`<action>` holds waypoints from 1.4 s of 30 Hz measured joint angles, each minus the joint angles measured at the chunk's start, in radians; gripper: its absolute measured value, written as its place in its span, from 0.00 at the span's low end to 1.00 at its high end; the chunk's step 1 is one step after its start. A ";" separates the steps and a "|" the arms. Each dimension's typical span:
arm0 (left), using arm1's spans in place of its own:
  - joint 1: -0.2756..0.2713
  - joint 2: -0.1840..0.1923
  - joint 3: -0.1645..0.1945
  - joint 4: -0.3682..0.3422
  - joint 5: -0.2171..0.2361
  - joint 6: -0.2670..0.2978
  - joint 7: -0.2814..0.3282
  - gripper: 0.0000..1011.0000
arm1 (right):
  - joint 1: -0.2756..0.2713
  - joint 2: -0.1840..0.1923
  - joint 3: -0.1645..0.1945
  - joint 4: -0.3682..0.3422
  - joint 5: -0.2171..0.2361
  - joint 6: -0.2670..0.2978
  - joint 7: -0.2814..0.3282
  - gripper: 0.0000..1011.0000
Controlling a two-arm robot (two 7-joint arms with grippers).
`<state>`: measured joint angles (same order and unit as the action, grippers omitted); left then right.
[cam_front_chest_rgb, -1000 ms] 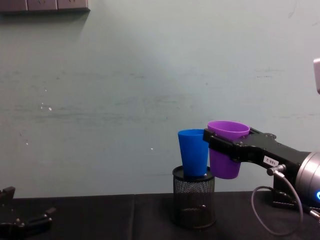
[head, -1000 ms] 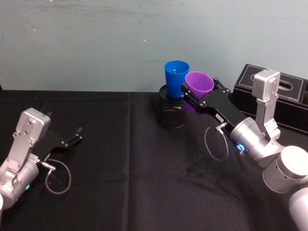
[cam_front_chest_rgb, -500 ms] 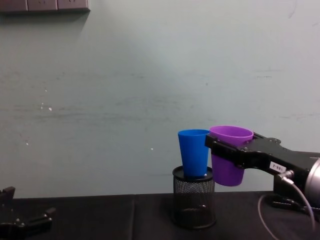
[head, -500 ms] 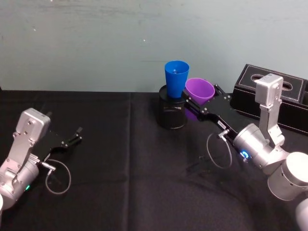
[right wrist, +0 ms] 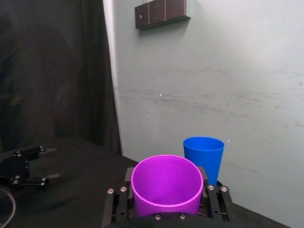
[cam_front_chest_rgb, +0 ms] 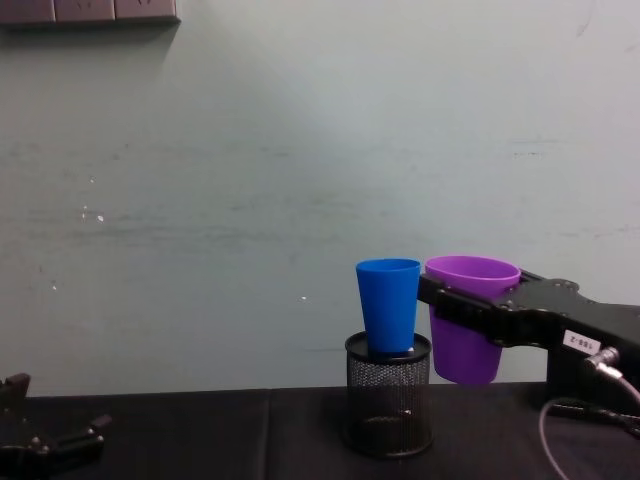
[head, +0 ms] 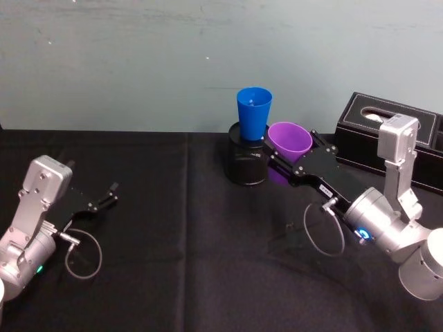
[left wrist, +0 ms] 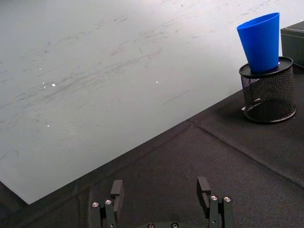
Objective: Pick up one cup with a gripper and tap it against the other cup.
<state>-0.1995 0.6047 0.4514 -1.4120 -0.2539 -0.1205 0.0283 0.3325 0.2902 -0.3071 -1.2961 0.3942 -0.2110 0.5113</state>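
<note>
The black mesh holder (head: 247, 164) sits near the back of the black-clothed table (head: 180, 270), and the blue cup (head: 254, 112) stands upright in its top, rim up. Just to the holder's right, the right gripper (head: 288, 149) has its flat black jaws clenched on the sides of the purple cup (head: 289, 137). It holds that cup off the cloth, mouth up and about level with the blue one. From the chest view the purple cup (cam_front_chest_rgb: 470, 320) hangs right beside the blue cup (cam_front_chest_rgb: 390, 305); whether they touch, I can't tell. Well to the holder's left, the left gripper (head: 111, 194) rests low over the cloth, fingers (left wrist: 116, 191) spread and empty. A black box (head: 377, 131) lies further right of the holder.
</note>
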 joint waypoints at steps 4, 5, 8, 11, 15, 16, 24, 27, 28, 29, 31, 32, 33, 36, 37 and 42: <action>0.000 0.000 0.000 0.000 0.000 0.000 0.000 1.00 | -0.024 0.020 -0.001 -0.040 0.015 0.014 0.002 0.74; 0.000 0.000 0.000 0.000 0.000 0.000 0.000 1.00 | -0.027 0.022 -0.002 -0.044 0.015 0.014 0.002 0.74; 0.000 0.000 0.000 0.000 0.000 0.000 0.000 1.00 | -0.042 0.033 -0.006 -0.064 0.015 0.014 0.002 0.74; 0.000 0.000 0.000 0.000 0.000 0.000 0.000 1.00 | -0.052 0.040 -0.008 -0.076 0.016 0.016 0.001 0.74; 0.000 0.000 0.000 0.000 0.000 0.000 0.000 1.00 | -0.075 0.051 -0.011 -0.099 0.022 0.027 -0.004 0.74; 0.000 0.000 0.000 0.000 0.000 0.000 0.000 1.00 | -0.079 0.054 -0.011 -0.103 0.023 0.029 -0.005 0.74; 0.000 0.000 0.000 0.000 0.000 0.000 0.000 1.00 | -0.100 0.067 -0.009 -0.123 0.029 0.038 -0.011 0.74; 0.000 0.000 0.000 0.000 0.000 0.000 0.000 1.00 | -0.098 0.066 -0.009 -0.122 0.029 0.038 -0.011 0.74; 0.000 0.000 0.000 0.000 0.000 0.000 0.000 1.00 | -0.097 0.065 -0.009 -0.121 0.029 0.038 -0.011 0.74; 0.000 0.000 0.000 0.000 0.000 0.000 0.000 1.00 | -0.097 0.065 -0.009 -0.121 0.029 0.037 -0.011 0.74; 0.000 0.000 0.000 0.000 0.000 0.000 0.000 1.00 | -0.096 0.064 -0.009 -0.119 0.029 0.037 -0.011 0.74; 0.000 0.000 0.000 0.000 0.000 0.000 0.000 1.00 | -0.096 0.064 -0.009 -0.119 0.028 0.037 -0.011 0.74; 0.000 0.000 0.000 0.000 0.000 0.000 0.000 1.00 | -0.095 0.064 -0.009 -0.118 0.028 0.036 -0.011 0.74; 0.000 0.000 0.000 0.000 0.000 0.000 0.000 1.00 | -0.094 0.063 -0.009 -0.117 0.028 0.036 -0.011 0.74; 0.000 0.000 0.000 0.000 0.000 0.000 0.000 1.00 | -0.094 0.063 -0.009 -0.117 0.028 0.035 -0.011 0.74; 0.000 0.000 0.000 0.000 0.000 0.000 0.000 1.00 | -0.093 0.063 -0.009 -0.116 0.027 0.035 -0.010 0.74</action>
<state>-0.1995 0.6047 0.4514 -1.4120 -0.2538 -0.1205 0.0283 0.2395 0.3531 -0.3161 -1.4123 0.4213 -0.1762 0.5010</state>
